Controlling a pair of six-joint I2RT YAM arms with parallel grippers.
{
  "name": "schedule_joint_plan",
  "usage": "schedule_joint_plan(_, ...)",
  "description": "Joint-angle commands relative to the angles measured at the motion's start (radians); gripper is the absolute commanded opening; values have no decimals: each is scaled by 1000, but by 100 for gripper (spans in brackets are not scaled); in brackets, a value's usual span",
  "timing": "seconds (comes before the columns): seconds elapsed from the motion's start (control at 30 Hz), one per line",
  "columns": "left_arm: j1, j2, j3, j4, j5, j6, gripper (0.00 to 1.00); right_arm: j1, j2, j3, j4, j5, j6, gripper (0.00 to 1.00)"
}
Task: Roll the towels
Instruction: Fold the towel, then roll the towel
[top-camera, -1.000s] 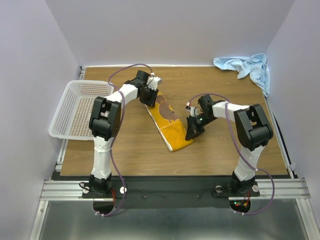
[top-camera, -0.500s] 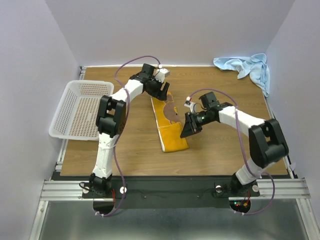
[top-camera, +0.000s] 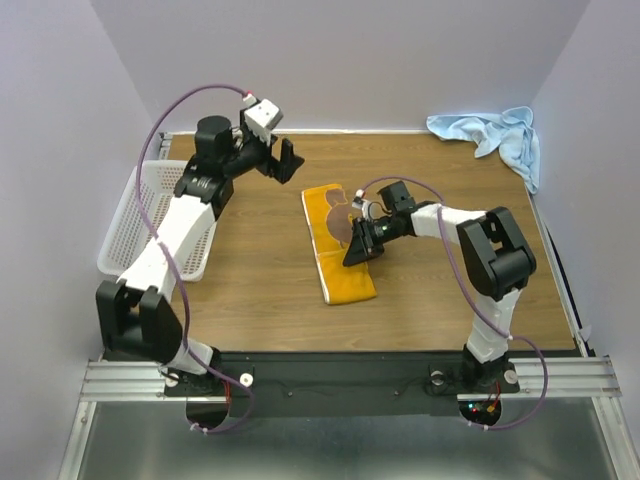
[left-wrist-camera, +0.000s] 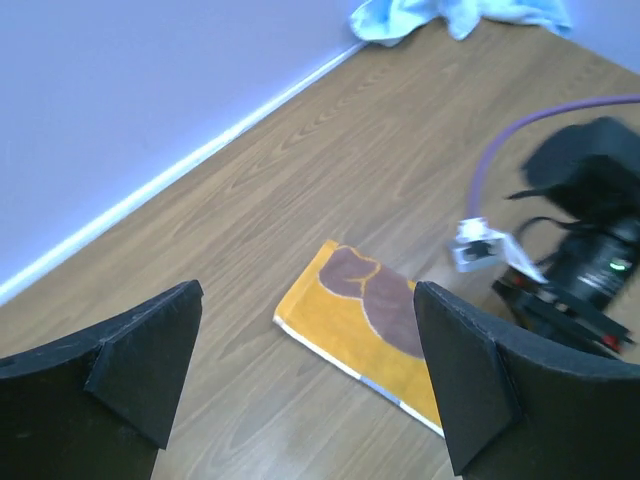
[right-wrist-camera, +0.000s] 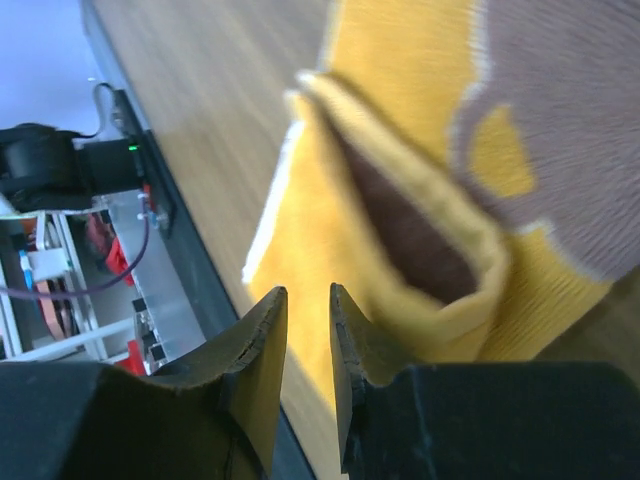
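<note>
Wood table (top-camera: 450, 290) with both arms over it. Left arm (top-camera: 185, 220) is up and reaching toward the far-left area, right arm (top-camera: 490, 250) is bent low toward centre. White perforated basket (top-camera: 118, 225) sits on the left edge of the table, partly under the left arm. Mustard-yellow towel (top-camera: 340, 275) lies flat mid-table, long axis roughly far-to-near and slightly skewed, with the brown print on its far half. It's unrolled. Right wrist view shows one edge of it (right-wrist-camera: 400, 110) lifted into a loose open fold, brown underside showing, just ahead of the fingers. Light blue towel (top-camera: 500, 130) is crumpled in the far-right corner against the wall, well apart from everything else. Left gripper (top-camera: 282, 165) hangs above the table, off the far-left end of the yellow towel, jaws spread wide with nothing between them. In its wrist view the fingers (left-wrist-camera: 150, 350) frame the towel (left-wrist-camera: 330, 320) below. Right gripper (top-camera: 355, 250) is down at the yellow towel's right edge, about mid-length. Jaws are narrow, only a thin slit (right-wrist-camera: 302, 292) with cloth visible through it, and no cloth visibly pinched.
</note>
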Motion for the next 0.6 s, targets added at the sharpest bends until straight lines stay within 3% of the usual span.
schedule_joint_plan(0.0,-17,-122,-161,-39,132,193,99,7,57,24,104,38,19,29)
schedule_joint_plan(0.07,-52,-187,-240,-136,94,371,99,7,116,26,118,31,36,29)
schedule_joint_plan(0.13,-148,-227,-308,-220,22,481,91,9,142,17,135,21,65,28)
schedule_joint_plan(0.2,-252,-314,-464,-236,-69,596,83,7,153,-14,153,43,82,28)
schedule_joint_plan(0.27,-325,-351,-532,-228,-141,653,81,7,151,-43,168,66,102,28)
schedule_joint_plan(0.3,-404,-363,-561,-214,-159,674,81,7,147,-57,188,76,124,28)
schedule_joint_plan(0.57,-682,-324,-716,-49,-334,636,80,7,123,-118,228,95,167,29)
